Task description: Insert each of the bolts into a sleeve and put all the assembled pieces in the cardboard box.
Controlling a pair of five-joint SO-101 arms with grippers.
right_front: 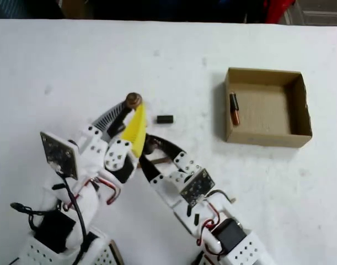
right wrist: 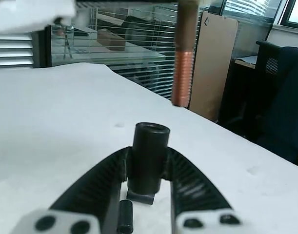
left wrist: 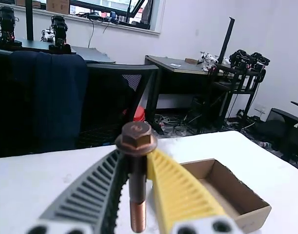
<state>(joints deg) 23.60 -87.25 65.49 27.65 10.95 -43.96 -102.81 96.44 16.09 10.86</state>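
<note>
Between the left fingers (left wrist: 183,195) stands a coppery hex-headed bolt (left wrist: 137,180)

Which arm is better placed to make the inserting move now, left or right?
Probably left: the left gripper holds the bolt thread-down, higher than the sleeve, which the right gripper holds upright, mouth up.

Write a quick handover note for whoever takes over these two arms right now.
Left gripper: shut on a bolt, head up, off the table.
Right gripper: shut on a sleeve, open end up; the bolt's tip hangs above it, not inserted.
Done: one assembled piece lies in the cardboard box.
Left: join this pair and box it. A second sleeve lies loose on the table.
</note>
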